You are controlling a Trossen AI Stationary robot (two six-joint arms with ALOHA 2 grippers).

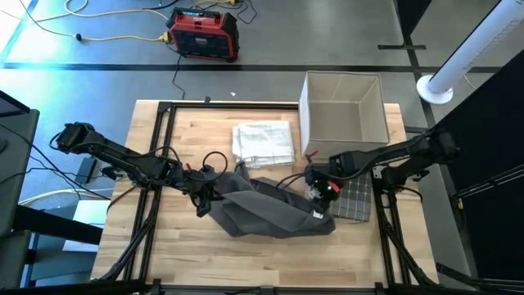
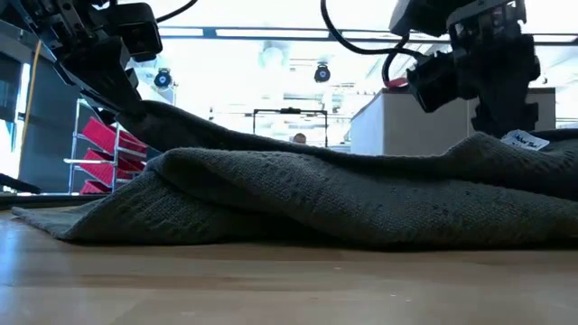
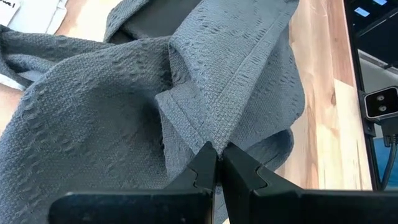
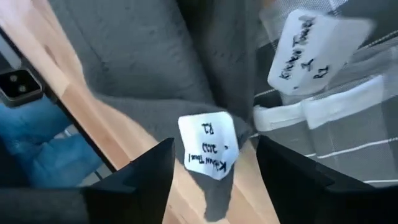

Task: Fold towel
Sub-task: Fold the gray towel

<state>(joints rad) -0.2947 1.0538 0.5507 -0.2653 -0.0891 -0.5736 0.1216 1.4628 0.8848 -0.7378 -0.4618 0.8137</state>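
Observation:
A dark grey towel [image 1: 270, 211] lies bunched in the middle of the wooden table [image 1: 196, 254]. My left gripper [image 1: 206, 197] is at its left end, shut on its edge. My right gripper [image 1: 322, 194] is open over the towel's right end. In the right wrist view its fingers [image 4: 149, 174] stand on either side of the towel's corner, which bears a white label [image 4: 208, 146]. That corner lies partly over a checked cloth [image 1: 354, 201]. My left gripper pinches the towel's hemmed edge [image 3: 214, 140] between its two shut fingers. It comes slanting down from the table's left. That edge [image 2: 144, 113] is raised off the table, and the rest of the towel [image 2: 316, 199] lies heaped on the wood. Whether my right gripper touches the towel, I cannot tell.
A folded white towel [image 1: 264, 143] lies behind the grey one. An open beige box [image 1: 344, 111] stands at the far right. The checked cloth has a white label [image 4: 317, 46] of its own. Bare wood shows along the near edge.

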